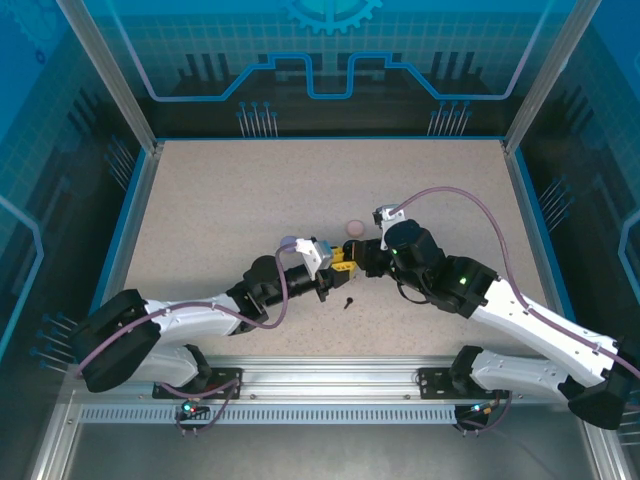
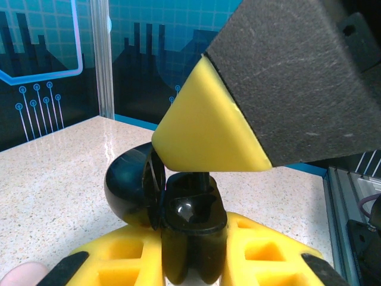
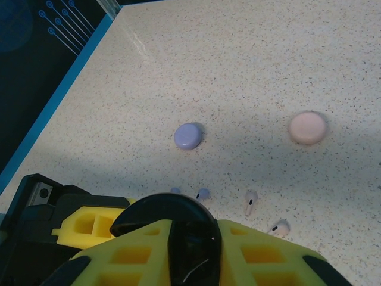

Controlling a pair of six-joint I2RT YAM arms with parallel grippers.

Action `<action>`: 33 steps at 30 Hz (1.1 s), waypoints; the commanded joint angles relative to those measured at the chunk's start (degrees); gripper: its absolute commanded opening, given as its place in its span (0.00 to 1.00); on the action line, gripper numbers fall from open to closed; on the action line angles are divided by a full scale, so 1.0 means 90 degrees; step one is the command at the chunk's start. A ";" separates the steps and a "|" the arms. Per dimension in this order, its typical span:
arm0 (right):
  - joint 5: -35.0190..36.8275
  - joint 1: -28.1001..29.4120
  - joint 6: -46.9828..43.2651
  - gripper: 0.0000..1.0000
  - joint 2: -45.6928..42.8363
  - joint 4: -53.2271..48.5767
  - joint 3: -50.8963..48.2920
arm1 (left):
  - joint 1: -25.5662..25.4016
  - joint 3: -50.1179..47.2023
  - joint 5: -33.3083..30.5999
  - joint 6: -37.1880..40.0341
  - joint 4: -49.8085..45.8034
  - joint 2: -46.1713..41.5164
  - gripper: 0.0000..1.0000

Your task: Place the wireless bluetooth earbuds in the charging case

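Observation:
My left gripper (image 2: 193, 256) (image 1: 338, 263) is shut on a black charging case (image 2: 193, 217), held upright with its round lid (image 2: 128, 190) swung open to the left. From above, my right gripper (image 3: 193, 247) (image 1: 361, 262) is opening around a black earbud (image 2: 205, 177), whose stem reaches down into the case's well. One of its yellow fingertips (image 2: 208, 128) hangs just over the case. A second black earbud (image 1: 348, 301) lies on the table nearer the arms. Two lilac earbuds (image 3: 203, 193) and two pink earbuds (image 3: 250, 202) lie loose beyond the grippers.
A shut lilac case (image 3: 189, 136) (image 1: 289, 242) and a shut pink case (image 3: 308, 127) (image 1: 352, 228) rest on the speckled table (image 1: 220, 200) beyond the grippers. Blue-edged walls and metal posts (image 1: 105, 75) ring the table.

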 commanded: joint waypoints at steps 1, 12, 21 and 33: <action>-0.0098 0.0136 0.0092 0.26 -0.0005 -0.0229 -0.0039 | -0.0023 0.0228 -0.0129 -0.0137 0.0461 0.0039 0.00; -0.0239 0.0049 -0.0115 0.55 -0.0482 -0.0333 0.0176 | -0.0026 0.0141 -0.0104 -0.0084 0.0591 0.0075 0.00; -0.0428 -0.0326 -0.0502 0.81 -0.1496 -0.0834 0.0296 | -0.0014 -0.0221 -0.0299 0.0053 0.0977 -0.0066 0.00; -0.1183 -0.0820 -0.0460 0.84 -0.2069 -0.0326 -0.0572 | -0.0004 -0.0544 0.0095 0.0786 0.0859 -0.0642 0.00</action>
